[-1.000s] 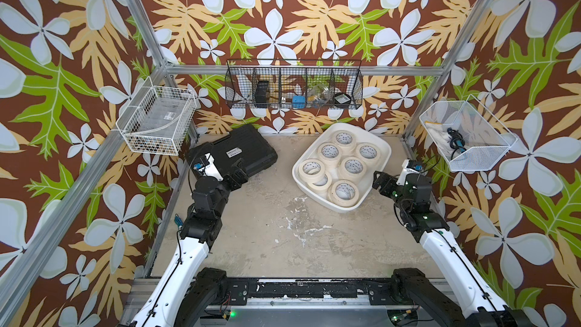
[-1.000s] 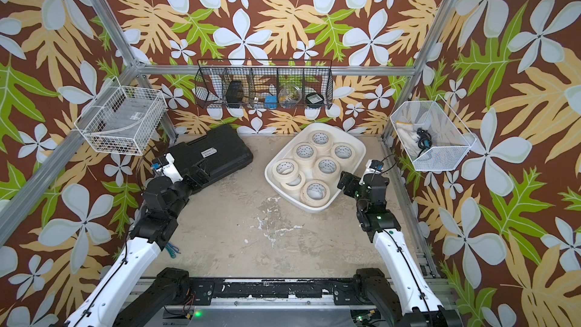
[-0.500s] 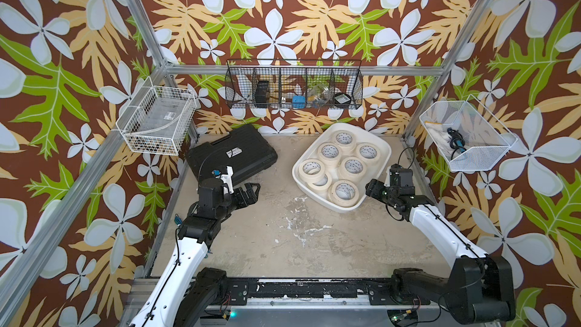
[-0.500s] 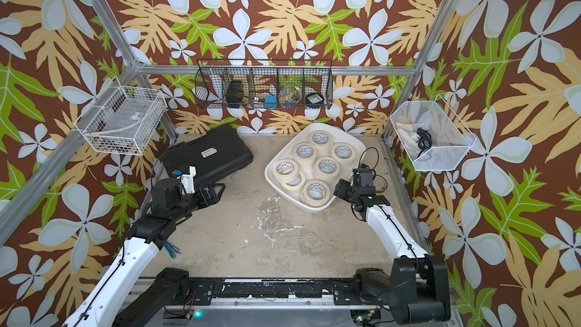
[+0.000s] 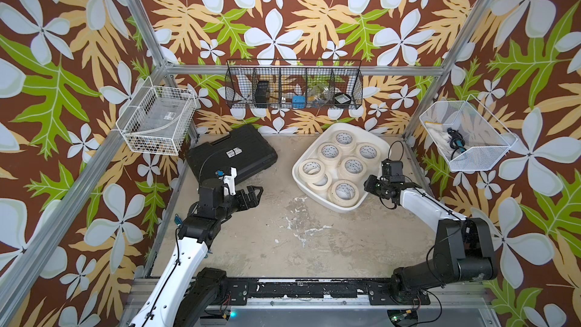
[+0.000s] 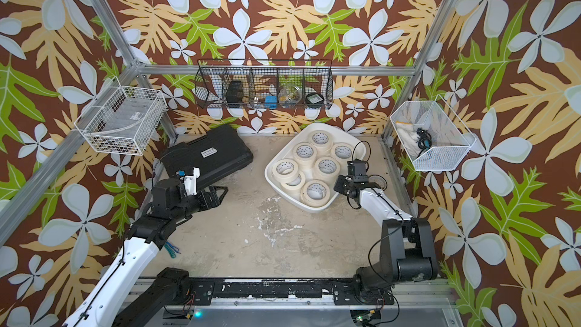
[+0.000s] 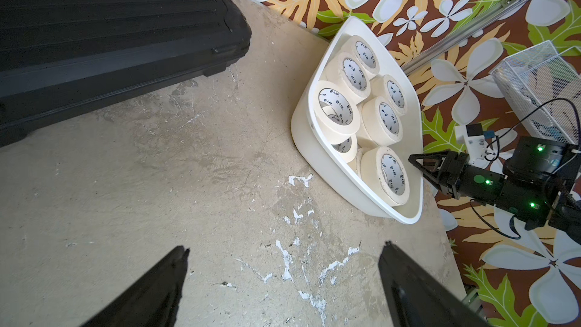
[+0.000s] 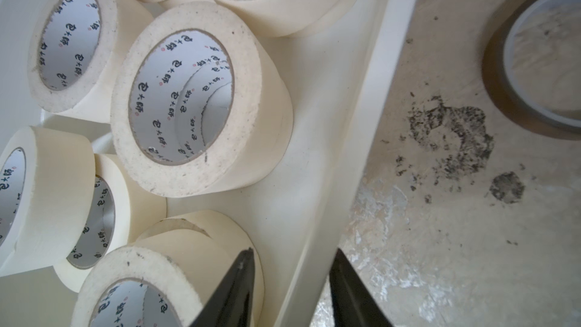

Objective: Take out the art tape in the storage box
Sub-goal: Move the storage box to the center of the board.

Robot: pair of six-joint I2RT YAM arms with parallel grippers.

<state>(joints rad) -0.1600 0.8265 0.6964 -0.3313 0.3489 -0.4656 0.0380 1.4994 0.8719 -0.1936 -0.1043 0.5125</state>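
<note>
The white storage box [image 5: 381, 143] [image 6: 354, 140] stands at the back right of the table with several cream art tape rolls [image 5: 344, 193] [image 6: 315, 192] [image 7: 387, 177] [image 8: 188, 99] in it, some stacked. My right gripper [image 5: 367, 184] [image 6: 338, 184] [image 8: 294, 251] is at the box's near right corner. Its jaws have narrowed astride the box wall [image 8: 355, 139], one finger inside beside a roll, one outside. My left gripper [image 5: 256, 191] [image 6: 221, 191] [image 7: 284, 246] hangs open over bare table, left of the box, with nothing between its fingers.
A black ribbed hard case [image 5: 232, 155] [image 7: 110, 42] lies at the back left. White wire baskets [image 5: 155, 121] [image 5: 465, 136] hang on both side walls, a black one [image 5: 292, 89] on the back wall. A thin brownish ring [image 8: 534, 73] lies on the table outside the box.
My right arm reached forward and down to the box's corner, and its jaws narrowed over the wall. My left arm swung off the black case toward the table's middle, still open.
</note>
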